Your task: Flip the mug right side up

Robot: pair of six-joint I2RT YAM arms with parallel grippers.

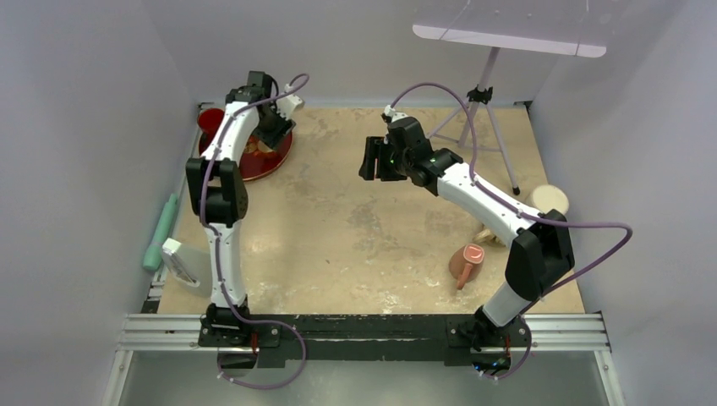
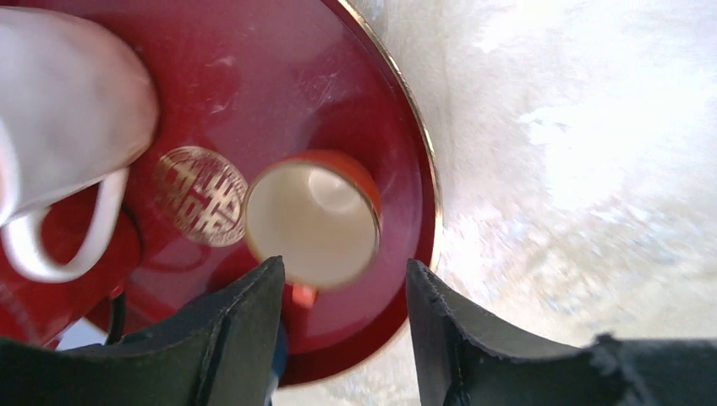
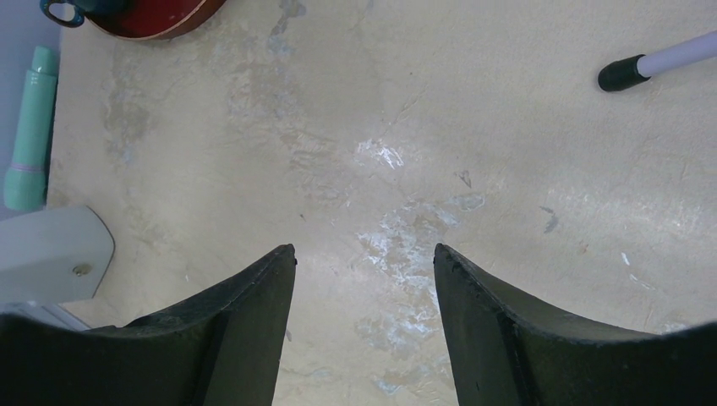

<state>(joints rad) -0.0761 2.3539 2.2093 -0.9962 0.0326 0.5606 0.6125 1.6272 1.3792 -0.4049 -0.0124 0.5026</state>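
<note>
Left pincer (image 2: pixel 345 271), jaws spread and empty, hovers just over the red mug (image 2: pixel 313 224), which stands mouth-up on the red plate (image 2: pixel 254 76) at the table's (image 1: pixel 355 237) 10 o'clock corner; right pincer (image 3: pixel 363 254), likewise spread, is well apart.

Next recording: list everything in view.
round dark red plate: one, red with gold rim, far left.
small red cup: one, red, cream inside, upright on the plate.
white handled mug: one, white, on the plate.
pink mug: one, pink, upside down, near right.
beige cylinder: one, beige, right edge.
mint green torch: one, green, left edge.
pale grey block: one, grey, near left.
white tripod: one, white, far right.
left gripper: black, open over the plate.
right gripper: black, open over the tan table.
</note>
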